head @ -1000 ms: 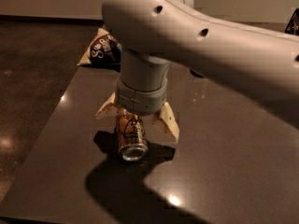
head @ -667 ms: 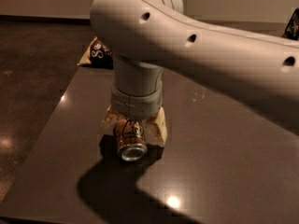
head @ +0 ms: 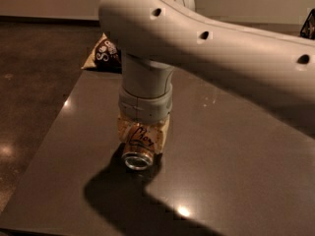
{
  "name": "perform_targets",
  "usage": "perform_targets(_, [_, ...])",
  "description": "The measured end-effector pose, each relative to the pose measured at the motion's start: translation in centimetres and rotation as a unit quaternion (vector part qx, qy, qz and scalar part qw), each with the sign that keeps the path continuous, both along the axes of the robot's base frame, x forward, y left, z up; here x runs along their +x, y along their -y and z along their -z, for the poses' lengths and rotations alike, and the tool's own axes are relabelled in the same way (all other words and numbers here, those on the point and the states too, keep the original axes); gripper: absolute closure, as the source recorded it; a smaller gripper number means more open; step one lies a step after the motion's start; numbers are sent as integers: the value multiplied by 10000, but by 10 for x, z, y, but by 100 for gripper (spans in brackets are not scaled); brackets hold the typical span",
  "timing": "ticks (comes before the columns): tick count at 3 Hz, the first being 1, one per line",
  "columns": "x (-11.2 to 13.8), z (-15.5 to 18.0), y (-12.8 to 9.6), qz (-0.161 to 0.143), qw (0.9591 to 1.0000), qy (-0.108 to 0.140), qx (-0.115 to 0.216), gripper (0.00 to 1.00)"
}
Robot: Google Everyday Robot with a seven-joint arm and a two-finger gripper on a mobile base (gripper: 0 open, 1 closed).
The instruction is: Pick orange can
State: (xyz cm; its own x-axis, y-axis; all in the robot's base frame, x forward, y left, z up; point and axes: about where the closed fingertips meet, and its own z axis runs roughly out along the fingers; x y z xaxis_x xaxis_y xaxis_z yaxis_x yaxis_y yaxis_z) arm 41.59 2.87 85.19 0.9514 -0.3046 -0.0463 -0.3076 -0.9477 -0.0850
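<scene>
- The orange can [head: 138, 157] lies on its side on the dark glossy table [head: 231, 171], in the near-left part of the top. Its round silver end faces the camera.
- Whether that end is opened or sealed cannot be told, and nothing of the contents shows.
- The gripper [head: 142, 142] comes straight down over the can from the thick pale arm [head: 221, 43]. Its tan fingers [head: 165, 131] straddle the can's two sides, still closing and not yet pinching it, with the can down on the tabletop.
- A dark snack bag [head: 104, 53] lies at the table's far left corner, well apart from the can and partly hidden behind the arm.
- The table's left edge runs near the can, with brown floor [head: 29, 82] beyond it. The near edge is also not far off.
- To the right of the can the tabletop stretches wide and bare under the arm, which casts a broad shadow in front of the can.
- The can's orange-brown side carries a looping script logo that cannot be read.
- The bag shows large white letters beginning with "S"; the rest is cut off.
</scene>
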Motion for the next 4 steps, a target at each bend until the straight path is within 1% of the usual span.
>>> perform_targets(1, [13, -15, 11, 460, 9982, -265, 283, 93])
perform_targets(2, [30, -41, 25, 985, 9924, -413, 615, 100])
perform_targets(3, [37, -68, 37, 1374, 9852, -425, 929, 100])
perform_targets(4, [40, -92, 47, 1636, 9780, -462, 1206, 100])
